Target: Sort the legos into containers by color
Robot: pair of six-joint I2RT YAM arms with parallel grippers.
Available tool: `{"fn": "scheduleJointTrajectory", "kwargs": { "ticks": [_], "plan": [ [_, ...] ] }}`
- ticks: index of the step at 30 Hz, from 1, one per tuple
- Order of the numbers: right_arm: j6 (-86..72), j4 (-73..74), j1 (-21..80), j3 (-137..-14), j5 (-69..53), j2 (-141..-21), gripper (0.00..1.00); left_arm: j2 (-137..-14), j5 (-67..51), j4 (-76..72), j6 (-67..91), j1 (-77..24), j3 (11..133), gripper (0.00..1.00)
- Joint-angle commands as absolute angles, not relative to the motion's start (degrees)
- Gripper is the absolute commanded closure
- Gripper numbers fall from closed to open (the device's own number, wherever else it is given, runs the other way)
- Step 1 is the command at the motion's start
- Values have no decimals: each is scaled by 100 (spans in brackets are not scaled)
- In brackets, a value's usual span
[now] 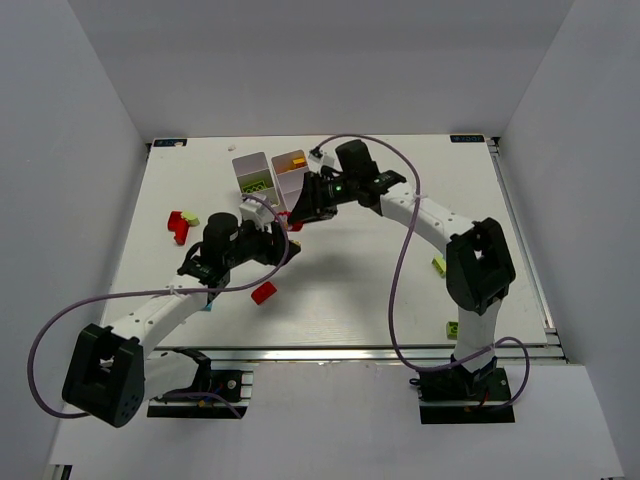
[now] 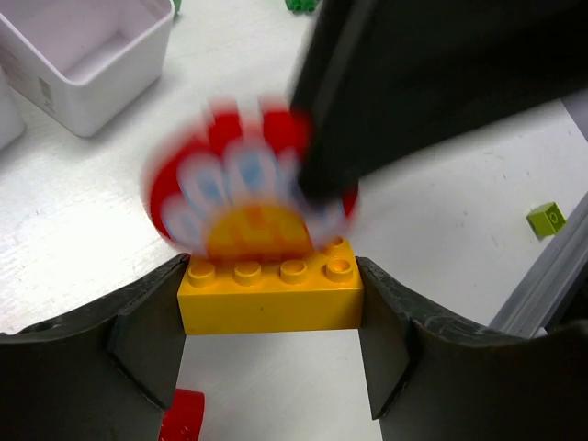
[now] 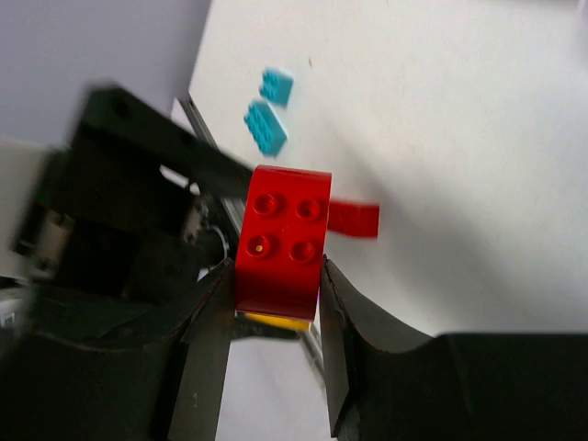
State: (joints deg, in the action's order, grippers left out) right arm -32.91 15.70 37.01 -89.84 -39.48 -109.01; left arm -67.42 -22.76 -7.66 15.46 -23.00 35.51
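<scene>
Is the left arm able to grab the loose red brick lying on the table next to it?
Probably not right now. The red brick lies free and near, but the left tool is shut on a yellow brick, so there is no room for another.

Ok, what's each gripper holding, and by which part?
The left gripper clamps the yellow brick by its two short ends. The right gripper pinches the red brick by opposite side walls.

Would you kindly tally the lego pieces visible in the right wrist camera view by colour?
Red: 2, the held red brick and a loose red piece.
Cyan: 2, the upper cyan piece and the lower cyan piece.
Yellow: 1, the yellow brick under the held one.
Total: 5.
</scene>
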Motion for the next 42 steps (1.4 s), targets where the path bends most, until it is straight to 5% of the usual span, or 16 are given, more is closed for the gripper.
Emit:
{"fn": "scheduleJointTrajectory", "kwargs": {
  "ticks": [1, 10, 15, 20, 42],
  "plan": [
    [-3182, 686, 3288, -9650, -4113, -10889, 100, -6416, -2382, -624, 1573, -2320, 3252, 84],
    [-1727, 659, 2901, -10494, -4279, -11267, 100, -6073, -2004, -387, 1775, -2294, 3180, 85],
    [2726, 728, 2786, -10511, -5097, -11302, 100, -6222, -1995, 271, 2276, -1969, 3866, 84],
    [5524, 1626, 2953, -11161, -4484, -11820, 100, -6670, -2478, 1282, 2662, -1197, 4928, 84],
    [7567, 1266, 3472, -11136, -3068, -12700, 95, -6513, -2531, 1582, 3076, -229, 5722, 83]
  ]
}}
